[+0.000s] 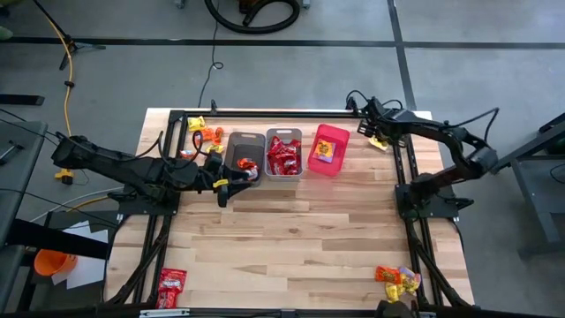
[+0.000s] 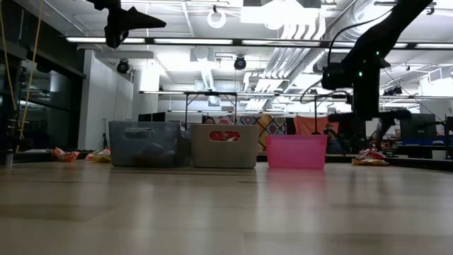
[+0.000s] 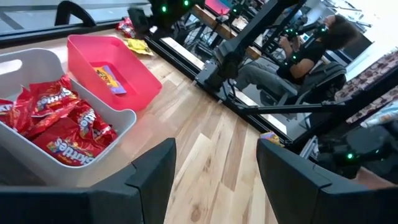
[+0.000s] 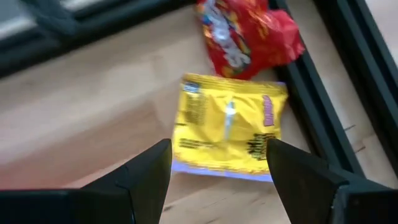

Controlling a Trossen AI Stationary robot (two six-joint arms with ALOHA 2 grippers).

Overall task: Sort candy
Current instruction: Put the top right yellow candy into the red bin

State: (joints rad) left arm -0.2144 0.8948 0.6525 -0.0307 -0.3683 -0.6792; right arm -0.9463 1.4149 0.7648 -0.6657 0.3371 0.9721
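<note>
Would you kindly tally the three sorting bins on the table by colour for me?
Dark grey-brown bin: 1
Light grey bin: 1
Pink bin: 1
Total: 3 bins

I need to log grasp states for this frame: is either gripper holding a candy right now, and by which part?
Nothing is held. The right gripper is open just above a yellow candy packet; the left gripper is open and empty by the bins.
</note>
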